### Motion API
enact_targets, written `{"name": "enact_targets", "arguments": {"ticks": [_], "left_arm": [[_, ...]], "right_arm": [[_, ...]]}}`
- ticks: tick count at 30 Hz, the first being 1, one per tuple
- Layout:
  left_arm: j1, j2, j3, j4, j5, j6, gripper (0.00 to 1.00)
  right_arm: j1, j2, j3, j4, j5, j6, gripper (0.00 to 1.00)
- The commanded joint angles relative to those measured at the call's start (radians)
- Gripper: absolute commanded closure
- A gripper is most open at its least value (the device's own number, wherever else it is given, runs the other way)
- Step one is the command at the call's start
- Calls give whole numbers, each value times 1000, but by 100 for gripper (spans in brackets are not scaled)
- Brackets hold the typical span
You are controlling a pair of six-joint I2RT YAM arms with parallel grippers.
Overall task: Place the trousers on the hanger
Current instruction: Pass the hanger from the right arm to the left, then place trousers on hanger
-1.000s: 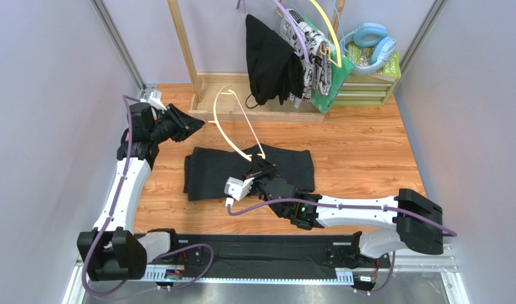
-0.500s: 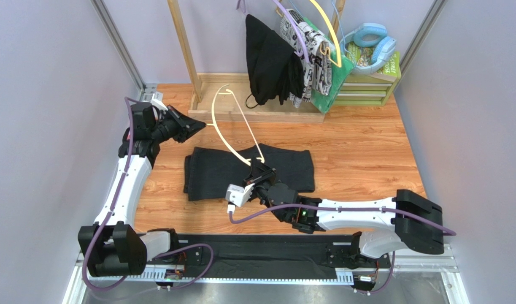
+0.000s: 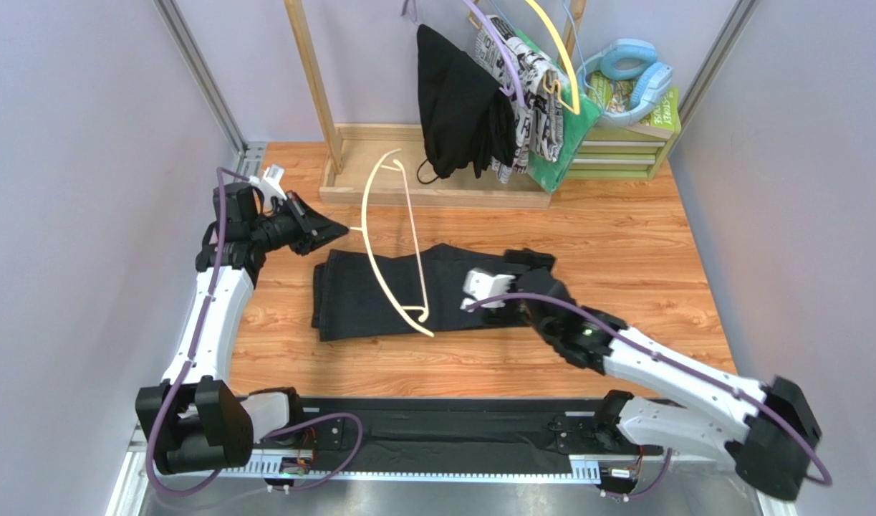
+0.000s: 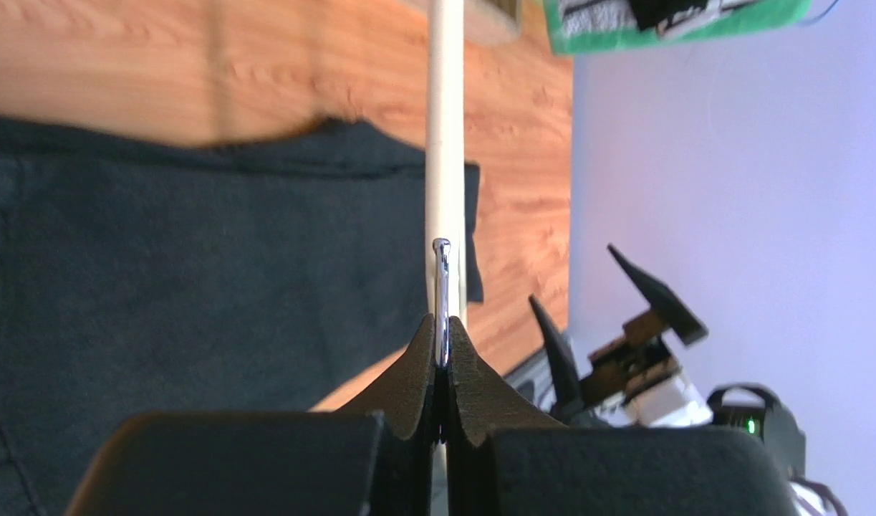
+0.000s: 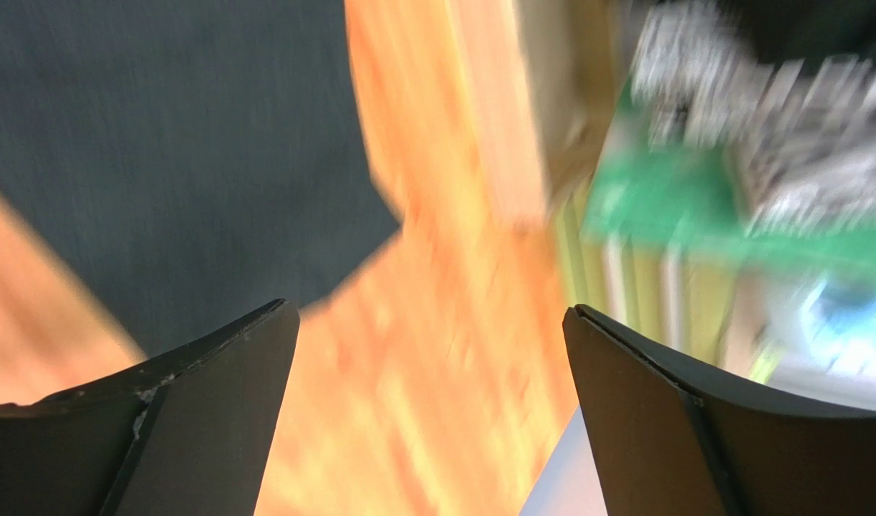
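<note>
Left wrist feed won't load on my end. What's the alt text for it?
The left gripper is shut on the thin pale cream plastic hanger, seen edge-on as a bar running straight up. Beneath it lie the dark charcoal trousers on the wooden table; the right gripper stands open at lower right.

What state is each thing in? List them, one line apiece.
Trousers: folded, lying flat, not on the hanger.
Hanger: held on edge above the trousers.
Left gripper: jaws shut on the hanger.
Right gripper: jaws open, empty.
Black garment: hanging.
</note>
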Motion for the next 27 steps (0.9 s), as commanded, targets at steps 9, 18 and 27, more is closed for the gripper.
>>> {"name": "enact_targets", "arguments": {"ticks": [9,18,27], "left_arm": [[-103,78,-52,-37,72,172,100],[-143,193,-81,0,-4,287,100],[-142,223,-124,14,-54,302,100]], "right_arm": [[-668,147,257,-602,-733,364,2],[-794,616,514,-756,-1029,656,10],[-820,882,566,-690,-977,805,23]]}}
